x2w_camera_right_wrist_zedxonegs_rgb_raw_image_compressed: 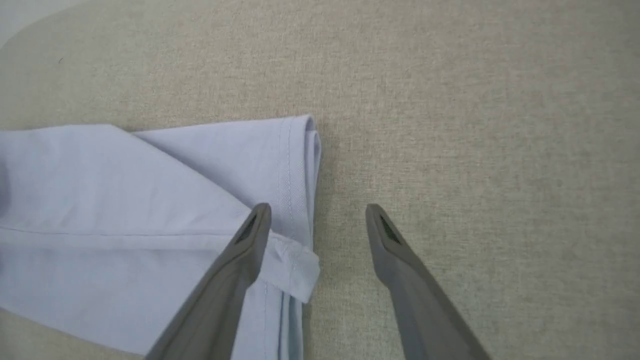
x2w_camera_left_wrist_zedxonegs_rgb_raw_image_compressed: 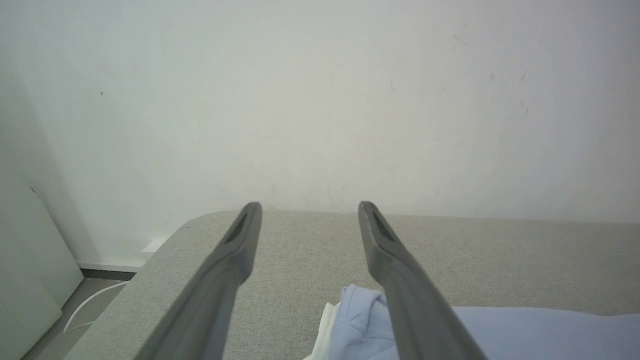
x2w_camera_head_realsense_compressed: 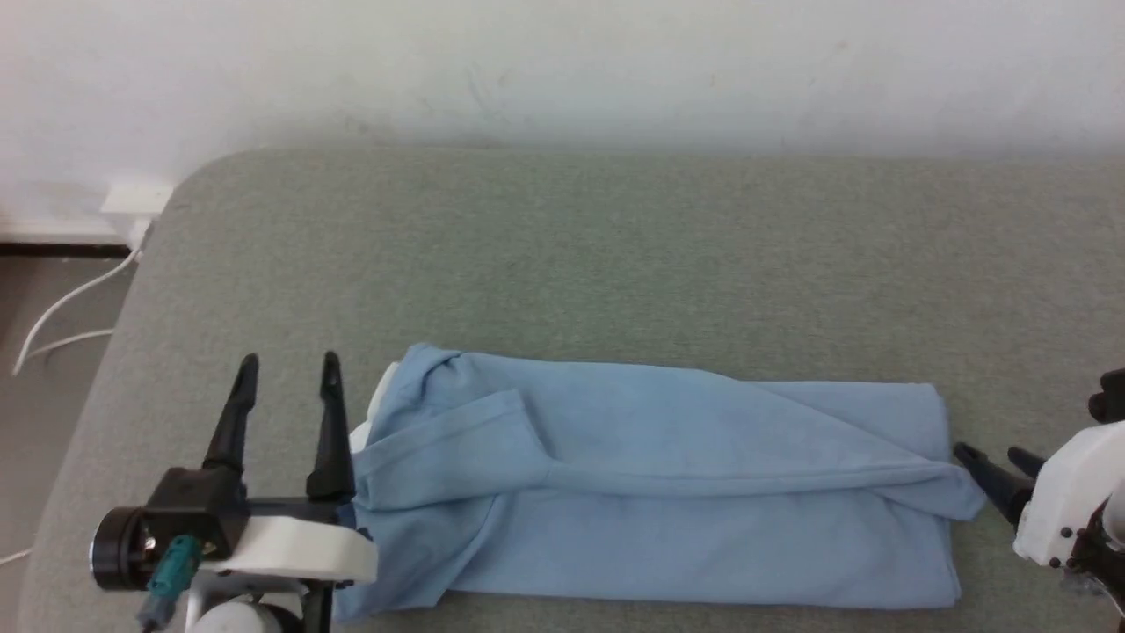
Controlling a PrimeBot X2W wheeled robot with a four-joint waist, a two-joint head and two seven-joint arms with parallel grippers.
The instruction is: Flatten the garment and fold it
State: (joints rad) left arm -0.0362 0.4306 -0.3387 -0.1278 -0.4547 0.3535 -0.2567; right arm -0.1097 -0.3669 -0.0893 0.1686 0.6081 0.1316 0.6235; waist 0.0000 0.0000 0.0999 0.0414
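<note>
Shirt (x2w_camera_head_realsense_compressed: 668,483), one, folded lengthwise on grey pad (x2w_camera_head_realsense_compressed: 615,255), between two grippers. Collar end just beside left gripper (x2w_camera_head_realsense_compressed: 290,360), fingers apart, empty. Hem end at right gripper (x2w_camera_head_realsense_compressed: 989,453), also spread, empty, one finger over hem corner.

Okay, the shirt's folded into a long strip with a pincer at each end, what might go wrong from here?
The right pincer is open with one finger over the loose hem corner; closing there may catch only the top layer of the shirt, undoing the fold. The open left pincer sits beside the bunched collar and could miss it.
</note>
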